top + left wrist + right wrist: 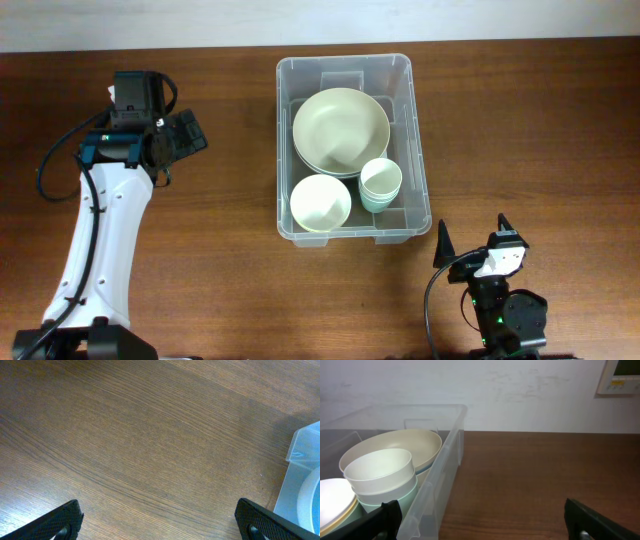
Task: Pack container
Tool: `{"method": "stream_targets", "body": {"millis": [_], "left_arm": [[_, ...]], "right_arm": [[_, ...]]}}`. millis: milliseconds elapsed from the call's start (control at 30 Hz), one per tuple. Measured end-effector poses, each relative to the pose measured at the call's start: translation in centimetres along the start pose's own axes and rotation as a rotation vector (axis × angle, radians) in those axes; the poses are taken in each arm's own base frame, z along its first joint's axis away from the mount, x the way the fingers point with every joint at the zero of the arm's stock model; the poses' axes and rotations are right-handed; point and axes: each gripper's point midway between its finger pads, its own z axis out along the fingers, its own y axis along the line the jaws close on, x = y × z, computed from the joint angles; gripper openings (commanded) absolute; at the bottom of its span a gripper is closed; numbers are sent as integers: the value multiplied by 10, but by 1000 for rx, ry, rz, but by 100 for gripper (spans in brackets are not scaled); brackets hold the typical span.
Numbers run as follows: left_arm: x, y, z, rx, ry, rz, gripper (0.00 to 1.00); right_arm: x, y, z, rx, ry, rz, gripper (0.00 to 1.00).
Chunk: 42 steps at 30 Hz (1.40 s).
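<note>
The clear plastic container [410,150] stands at the table's middle back. It holds a stack of large cream bowls [340,130], a smaller cream bowl [320,203] and stacked pale green cups [380,184]. My left gripper [185,135] is open and empty over bare table, left of the container; a corner of the container shows in the left wrist view [302,455]. My right gripper [473,242] is open and empty at the front, just right of the container's near corner. The right wrist view shows the container wall [445,467], the cups [382,477] and a large bowl [407,445].
The wooden table [530,140] stretches around the container. A white wall with a small panel [619,377] lies behind the table in the right wrist view.
</note>
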Motion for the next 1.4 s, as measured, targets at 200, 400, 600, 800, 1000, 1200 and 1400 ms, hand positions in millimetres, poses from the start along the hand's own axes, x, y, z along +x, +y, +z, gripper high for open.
{"method": "stream_targets", "body": {"millis": [200,400,600,800,1000,1200,1400], "left_arm": [[0,0,0,0,0,0,99],[-7,1,-18,18,-46,-10,99],[-30,15,-127,121,-312,-66,99],[-26,38,-225,213,-548,-116,99],[16,75,-297,234,-699,-148,99],[74,102,-299,188,-621,-133,99],[105,99,-233,160,-540,-127,99]], "right_arm": [[0,0,0,0,0,0,99],[0,0,0,0,0,0,99],[0,0,0,0,0,0,99],[0,0,0,0,0,-1,99],[0,0,0,0,0,0,99],[0,0,0,0,0,0,99],[0,0,0,1,1,0,99]]}}
